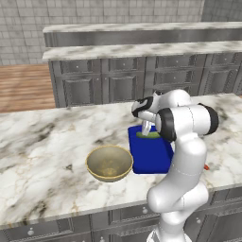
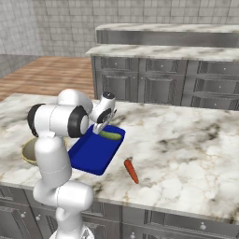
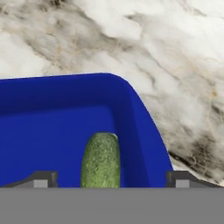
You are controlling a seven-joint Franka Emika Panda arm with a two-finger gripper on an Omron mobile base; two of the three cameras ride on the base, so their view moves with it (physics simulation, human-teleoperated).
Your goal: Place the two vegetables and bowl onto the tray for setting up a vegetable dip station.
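Now cucumber (image 3: 101,159) on tray (image 3: 52,127), between spread gripper (image 3: 111,178) fingertips

We see a marble counter (image 1: 42,142) in front, grey cabinets (image 1: 118,85) under a second marble counter behind, a wooden floor (image 1: 23,87), and a tiled wall (image 2: 70,28).

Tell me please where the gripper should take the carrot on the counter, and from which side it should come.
Probably at the middle of the carrot, coming straight down from above. It lies flat on the marble counter, apart from the blue tray, with free space on both long sides. The body is slim and tapers to one end, so the gripper should close across its width, not along it.
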